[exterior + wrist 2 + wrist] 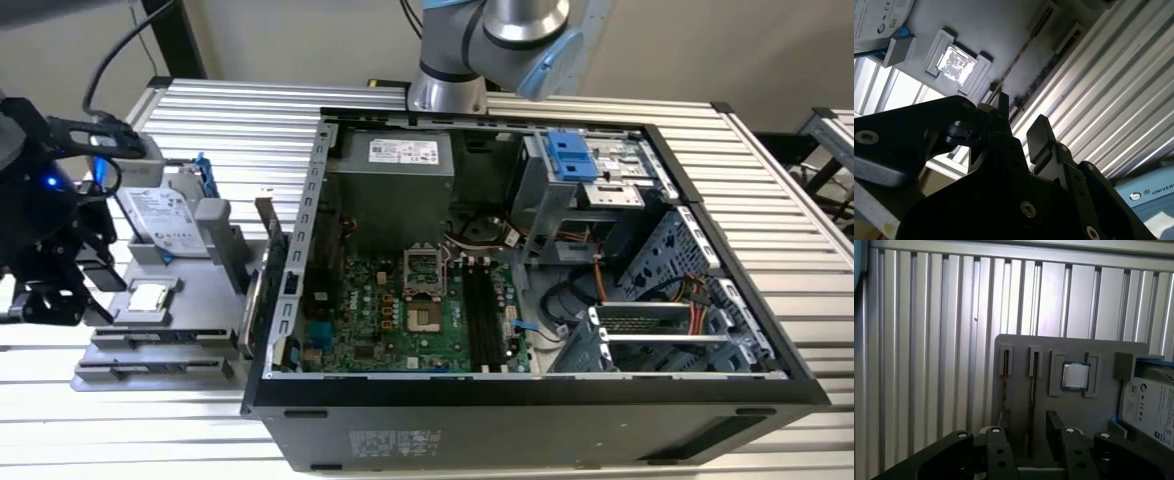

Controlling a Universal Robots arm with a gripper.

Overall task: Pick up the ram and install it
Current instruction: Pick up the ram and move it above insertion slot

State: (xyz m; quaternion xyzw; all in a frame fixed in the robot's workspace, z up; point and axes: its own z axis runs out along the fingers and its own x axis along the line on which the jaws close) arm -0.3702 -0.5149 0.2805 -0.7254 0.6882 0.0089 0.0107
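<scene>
The pincer (pixel 1029 437) hangs nearest, its black fingers (pixel 1001 455) set well apart and holding nothing, lined up either side of the ram (pixel 1032 385). That dark stick stands on edge in a slot of the grey holder tray (pixel 1104 347), so its thin top edge is offered for a grasp. Beside it sit the processor chip (pixel 1075 376) and the hard drive (pixel 1149 410). The tray rests on the ribbed surface (pixel 761 150), at the exterior view's left of the open computer case (pixel 534 420).

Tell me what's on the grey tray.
A hard drive, a chip, and what look like two ram sticks on edge in slots. The open gripper hides their near ends.
</scene>
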